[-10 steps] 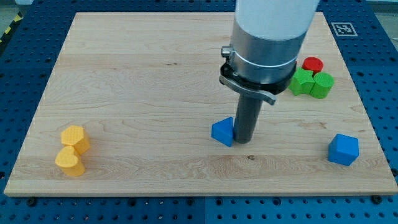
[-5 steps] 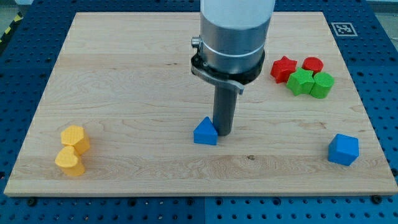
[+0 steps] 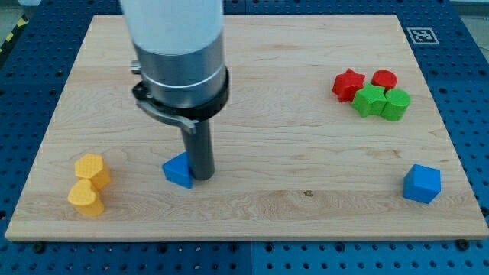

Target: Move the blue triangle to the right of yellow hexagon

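Note:
The blue triangle (image 3: 178,170) lies on the wooden board (image 3: 252,84) left of centre, near the view's bottom. My tip (image 3: 202,177) touches its right side. The yellow hexagon (image 3: 92,169) sits at the view's lower left, about a hundred pixels left of the triangle. A yellow heart-like block (image 3: 85,198) touches the hexagon from below.
A blue cube-like block (image 3: 422,183) sits at the lower right. A red star (image 3: 348,83), a red round block (image 3: 384,79) and two green blocks (image 3: 372,100) (image 3: 396,105) cluster at the upper right. A marker tag (image 3: 420,35) is at the top right corner.
My tip has moved left across the board, pushing the blue triangle left with it, from centre to nearer the yellow hexagon. The other blocks have not moved.

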